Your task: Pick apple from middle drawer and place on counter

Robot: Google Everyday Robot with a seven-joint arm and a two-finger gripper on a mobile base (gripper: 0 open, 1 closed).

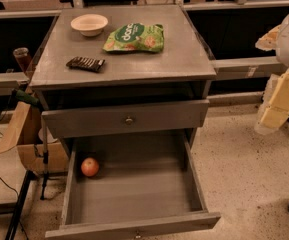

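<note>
Cabinet at frame centre. Middle drawer (144, 189) pulled fully out, lower centre. Apple (89, 167) lies inside on drawer floor, rear left corner, close to left wall. Upper drawer (126, 119) stands approx. a little out, brass knob at front.

Worktop (184, 59) carries 3 items: cream bowl (89, 24) upper left, green snack bag (134, 37) just right of it, dark wrapped bar (85, 63) nearer front left.

Gripper (279, 104) at right edge of frame, mid height, well apart from drawer and apple. Jaws: open; nothing seen in them.
</note>
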